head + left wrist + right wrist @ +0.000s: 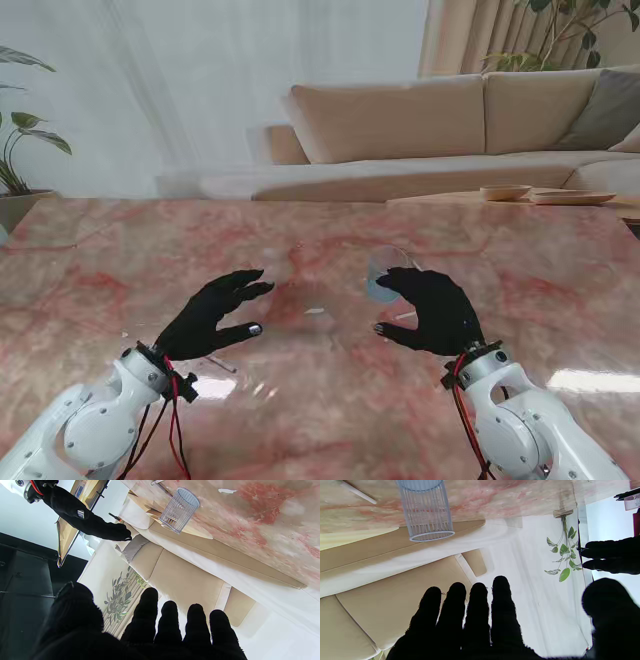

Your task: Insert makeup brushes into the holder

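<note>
Left hand (213, 315) fingers spread, empty | right hand (434, 310) likewise | ribbed clear holder (385, 272) upright | no readable writing

Bare tabletop (320, 370) lies between the left hand (212, 315) and the right hand (432, 310), both held with spread, empty fingers. The ribbed holder (385, 275) stands just beyond the right hand's fingertips (a thin white stick (357, 492) lies beside it), blocking that side.

Pink-veined marble table (560, 290), black hands
</note>
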{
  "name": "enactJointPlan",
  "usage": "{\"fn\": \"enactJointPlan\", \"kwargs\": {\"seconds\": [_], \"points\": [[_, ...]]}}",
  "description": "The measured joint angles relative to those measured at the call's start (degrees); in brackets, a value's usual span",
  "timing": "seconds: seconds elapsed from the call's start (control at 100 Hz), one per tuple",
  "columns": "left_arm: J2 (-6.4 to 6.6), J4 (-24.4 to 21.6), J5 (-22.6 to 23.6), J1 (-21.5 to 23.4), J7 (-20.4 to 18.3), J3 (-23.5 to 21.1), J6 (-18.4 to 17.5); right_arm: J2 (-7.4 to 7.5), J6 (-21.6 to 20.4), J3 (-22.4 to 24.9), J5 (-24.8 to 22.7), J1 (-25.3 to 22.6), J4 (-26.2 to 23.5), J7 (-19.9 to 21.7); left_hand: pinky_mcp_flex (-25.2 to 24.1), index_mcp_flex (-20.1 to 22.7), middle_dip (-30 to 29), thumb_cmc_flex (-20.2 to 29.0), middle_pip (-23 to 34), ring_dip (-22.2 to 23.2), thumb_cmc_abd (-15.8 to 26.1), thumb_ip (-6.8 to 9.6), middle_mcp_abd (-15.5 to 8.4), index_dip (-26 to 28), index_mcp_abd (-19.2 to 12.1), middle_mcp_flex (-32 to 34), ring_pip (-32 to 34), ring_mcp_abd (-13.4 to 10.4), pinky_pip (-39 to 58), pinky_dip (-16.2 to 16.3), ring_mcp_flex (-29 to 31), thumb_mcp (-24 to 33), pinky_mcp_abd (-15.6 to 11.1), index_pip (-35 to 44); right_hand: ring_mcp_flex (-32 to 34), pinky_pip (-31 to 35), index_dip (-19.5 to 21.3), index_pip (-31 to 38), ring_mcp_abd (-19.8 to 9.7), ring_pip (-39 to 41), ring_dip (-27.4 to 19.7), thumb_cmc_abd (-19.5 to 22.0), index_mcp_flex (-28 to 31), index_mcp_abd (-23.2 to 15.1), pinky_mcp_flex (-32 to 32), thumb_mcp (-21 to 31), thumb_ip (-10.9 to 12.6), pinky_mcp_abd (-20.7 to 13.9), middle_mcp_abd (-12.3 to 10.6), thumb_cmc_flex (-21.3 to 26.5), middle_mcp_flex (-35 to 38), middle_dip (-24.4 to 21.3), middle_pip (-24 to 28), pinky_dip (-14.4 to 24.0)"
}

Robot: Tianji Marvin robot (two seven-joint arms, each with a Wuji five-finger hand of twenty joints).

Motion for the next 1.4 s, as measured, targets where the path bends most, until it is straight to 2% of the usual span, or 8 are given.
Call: {"fn": "enactJointPlan", "kwargs": {"seconds": [0.36, 0.49, 0.63, 0.82, 0.96, 1.01, 1.25, 1.4], "points": [[0.01, 0.1, 0.2, 0.3, 0.4, 0.0, 0.2, 0.01, 0.3, 0.5, -1.1, 0.7, 0.0, 0.9, 0.0, 0.0, 0.0, 0.0, 0.0, -0.2, 0.0, 0.0, 0.0, 0.0, 0.0, 0.0, 0.0, 0.0, 0.0, 0.0, 0.0, 0.0, 0.0, 0.0, 0.0, 0.0, 0.6, 0.0, 0.0, 0.0, 0.0, -0.1, 0.0, -0.1, -0.1, -0.5, 0.0, 0.7, 0.0, 1.5, 0.0, 0.1, 0.0, 0.0], [0.03, 0.1, 0.1, 0.2, 0.1, 0.0, 0.2, 0.07, 2.1, 1.1, -1.8, 0.8, 0.0, 2.1, 0.0, 0.0, 0.0, 0.0, 0.0, -0.2, 0.0, 0.0, 0.0, 0.0, 0.0, 0.0, 0.0, 0.0, 0.0, 0.0, 0.0, 0.0, 0.0, 0.0, -2.3, -0.1, 1.2, 0.0, 0.2, -0.1, 0.7, -2.3, 0.0, -0.1, -1.8, -0.6, 0.2, 1.5, -0.1, 2.3, -1.3, 0.7, -0.2, 0.9], [0.04, 0.2, 0.2, 0.2, 0.0, -0.1, 0.0, 0.38, 3.3, 1.7, -3.4, 1.3, 0.5, 4.4, 0.0, 0.0, 0.0, 0.0, 0.0, -0.2, 0.0, 0.0, 0.0, 0.0, 0.0, 0.0, 0.0, 0.0, 0.0, 0.0, 0.0, 0.0, 0.0, 0.0, -9.2, -1.1, 2.8, 0.1, 0.6, -0.8, 2.2, -7.8, -0.1, -0.1, -7.1, -0.9, 0.3, 2.2, 0.0, 8.9, -6.1, 1.4, -0.4, 3.1], [0.02, 0.6, 0.8, 0.1, 0.3, -0.9, -0.5, 1.14, 7.1, 0.7, -6.5, 4.2, 3.1, 5.9, 0.0, 0.0, 0.0, 0.0, 0.0, -0.2, 0.0, 0.0, 0.0, 0.0, 0.0, 0.0, 0.0, 0.0, -0.1, 0.0, 0.0, 0.0, 0.0, 0.0, -18.7, -3.8, 9.3, 4.3, 0.6, -2.1, 2.9, -13.3, -0.7, -0.5, -13.4, -2.0, 0.4, 1.3, 0.7, 18.2, -15.5, 4.0, -0.6, 8.7], [0.02, 0.6, 0.9, 0.1, 0.6, -1.0, -0.5, 1.31, 7.9, 0.2, -6.4, 6.9, 5.4, 8.2, 0.0, 0.0, 0.0, 0.0, 0.0, -0.2, 0.0, 0.0, 0.0, 0.0, 0.0, 0.0, 0.0, 0.0, -0.1, 0.0, 0.0, 0.0, 0.0, 0.0, -19.8, -7.4, 14.6, 5.2, 0.6, -3.6, 2.9, -20.1, -0.6, -1.4, -13.9, 15.8, -0.5, 1.3, 1.1, 20.1, -16.9, 4.3, -0.3, 12.3], [0.02, 0.6, 1.0, 0.1, 0.8, -1.0, -0.5, 1.41, 8.4, -0.1, -6.4, 7.7, 6.2, 9.2, 0.0, 0.0, 0.0, 0.0, 0.0, -0.2, 0.0, 0.0, 0.0, 0.0, 0.0, 0.0, 0.0, 0.0, -0.1, 0.0, 0.0, 0.0, 0.0, 0.0, -19.8, -8.1, 15.7, 5.9, 0.6, -3.7, 2.9, -20.8, -0.5, -1.7, -13.9, 18.7, -0.5, 1.3, 1.2, 20.1, -16.9, 4.3, -0.3, 12.8], [0.01, 0.8, 1.1, 0.0, 0.7, -1.7, -0.8, 1.8, 11.7, -2.7, -3.9, 12.6, 12.9, 10.9, 0.0, 0.0, 0.0, 0.0, 0.0, -0.2, 0.0, 0.0, 0.0, 0.0, 0.0, 0.0, 0.0, 0.0, -0.1, 0.0, 0.0, 0.0, 0.0, 0.0, -20.4, -9.6, 18.1, 7.2, 0.6, -5.0, 2.9, -21.4, 0.3, -3.7, -13.9, 26.9, -0.5, 1.2, 1.2, 23.7, -17.5, 4.3, -1.1, 14.5], [0.02, 1.0, 1.1, 0.0, 0.6, -2.0, -0.9, 2.04, 12.5, -5.4, -2.9, 16.1, 18.7, 11.8, 0.0, 0.0, 0.0, 0.1, 0.0, -0.2, 0.0, 0.0, 0.0, 0.0, 0.0, 0.0, 0.0, 0.0, -0.1, 0.0, 0.0, 0.0, 0.0, 0.0, -20.4, -9.6, 18.9, 7.3, 0.6, -5.0, 2.9, -21.5, 0.3, -6.0, -13.9, 27.8, -0.5, 1.2, 1.2, 24.6, -17.5, 4.3, -2.1, 15.3]]}}
